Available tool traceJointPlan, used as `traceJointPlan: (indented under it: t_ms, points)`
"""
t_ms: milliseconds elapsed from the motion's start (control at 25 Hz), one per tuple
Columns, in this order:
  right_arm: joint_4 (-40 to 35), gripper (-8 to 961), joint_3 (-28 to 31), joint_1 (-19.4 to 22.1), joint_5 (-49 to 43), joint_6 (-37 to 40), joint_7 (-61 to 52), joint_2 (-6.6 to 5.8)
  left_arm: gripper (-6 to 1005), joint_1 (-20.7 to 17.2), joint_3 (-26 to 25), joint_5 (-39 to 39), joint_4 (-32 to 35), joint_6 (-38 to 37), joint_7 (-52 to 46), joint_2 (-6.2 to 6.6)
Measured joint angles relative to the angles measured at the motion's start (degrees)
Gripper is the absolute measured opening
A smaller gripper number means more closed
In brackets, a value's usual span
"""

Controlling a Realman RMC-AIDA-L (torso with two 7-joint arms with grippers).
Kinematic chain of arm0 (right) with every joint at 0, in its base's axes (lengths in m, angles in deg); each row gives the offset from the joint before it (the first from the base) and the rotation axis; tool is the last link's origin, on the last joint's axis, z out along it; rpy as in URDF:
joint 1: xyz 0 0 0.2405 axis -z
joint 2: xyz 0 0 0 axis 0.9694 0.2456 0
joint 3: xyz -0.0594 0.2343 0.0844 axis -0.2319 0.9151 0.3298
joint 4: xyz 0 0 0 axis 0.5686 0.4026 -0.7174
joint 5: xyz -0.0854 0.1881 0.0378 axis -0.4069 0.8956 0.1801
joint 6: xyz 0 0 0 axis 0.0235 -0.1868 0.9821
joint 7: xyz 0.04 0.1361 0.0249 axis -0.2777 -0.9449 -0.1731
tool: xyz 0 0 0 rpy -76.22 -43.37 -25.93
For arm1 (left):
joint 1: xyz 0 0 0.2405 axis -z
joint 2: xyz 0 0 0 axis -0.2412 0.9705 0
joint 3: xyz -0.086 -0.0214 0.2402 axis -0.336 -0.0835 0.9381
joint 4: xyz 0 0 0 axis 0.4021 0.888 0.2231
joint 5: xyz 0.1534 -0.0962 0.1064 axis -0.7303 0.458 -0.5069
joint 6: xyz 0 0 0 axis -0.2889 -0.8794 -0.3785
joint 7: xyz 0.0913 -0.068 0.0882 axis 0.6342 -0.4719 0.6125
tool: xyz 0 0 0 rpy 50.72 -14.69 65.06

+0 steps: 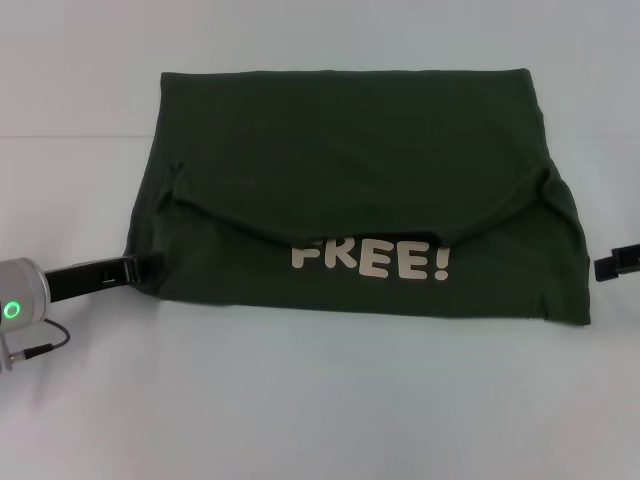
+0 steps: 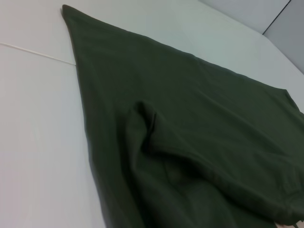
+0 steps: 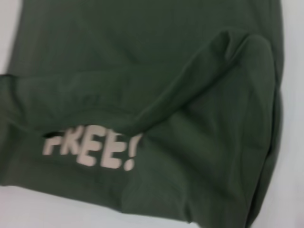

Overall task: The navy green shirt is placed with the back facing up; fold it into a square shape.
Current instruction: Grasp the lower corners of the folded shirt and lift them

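The shirt (image 1: 350, 170) is lying folded on the white tabletop (image 1: 320, 400), "FREE!" lettering (image 1: 370, 260) showing under the sagging fold. Left end effector (image 1: 140, 268) is touching its near-left corner; grip cannot be told. Right end effector (image 1: 618, 263) is sitting just off the shirt's right edge, holding nothing, whether open or closed unclear.

Even, bright overhead light; the table (image 1: 320, 400) shows almost no shadow or glare. The right wrist view is soft, perhaps motion-blurred, fuzzing the shirt (image 3: 142, 71) lettering.

Plain white tabletop (image 1: 320, 400) w/ thin seam line (image 2: 33, 51), grey wall panels (image 2: 285, 23) behind, even light.
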Motion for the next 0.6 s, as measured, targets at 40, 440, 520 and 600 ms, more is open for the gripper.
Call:
traceJointPlan:
  t_ms: [40, 440, 520, 600]
  points:
    - [0.29, 942, 0.0, -1.17, -1.94, -0.41, -0.36, 0.25, -1, 0.04, 0.05, 0.0, 0.0, -0.01, -0.06, 0.01]
    - [6.12, 942, -2.21, -5.2, -5.17, -8.12, -1.27, 1.45, -1, 0.15, 0.2, 0.0, 0.0, -0.09, -0.16, 0.08]
    - [6.67, 941, -2.44, -5.13, -5.13, -9.05, -1.23, 1.47, -1, 0.15, 0.2, 0.0, 0.0, -0.1, -0.17, 0.1]
    - [6.86, 941, -2.35, -4.88, -4.94, -9.92, -1.11, 1.76, -1, 0.15, 0.2, 0.0, 0.0, -0.12, -0.18, 0.13]
